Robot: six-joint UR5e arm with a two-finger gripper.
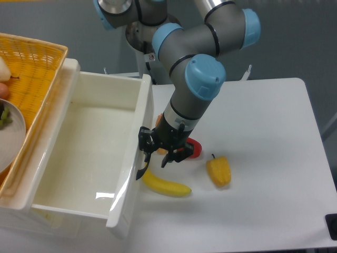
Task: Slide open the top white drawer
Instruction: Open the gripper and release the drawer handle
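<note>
The top white drawer (138, 124) stands pulled far out from under the basket, its deep glossy tray open to view. The curved black handle (140, 172) on its front shows only at its lower end below the gripper. My gripper (159, 149) sits right at the drawer front over the handle's upper part. Its black fingers (145, 140) are spread apart, open, one by the drawer face and the other toward the red pepper. The lower drawer is hidden beneath.
A banana (166, 185) lies just right of the drawer front, with a red pepper (194, 149) and a yellow pepper (219, 171) beyond. A yellow wicker basket (31, 68) holding a plate (10, 138) sits on top at left.
</note>
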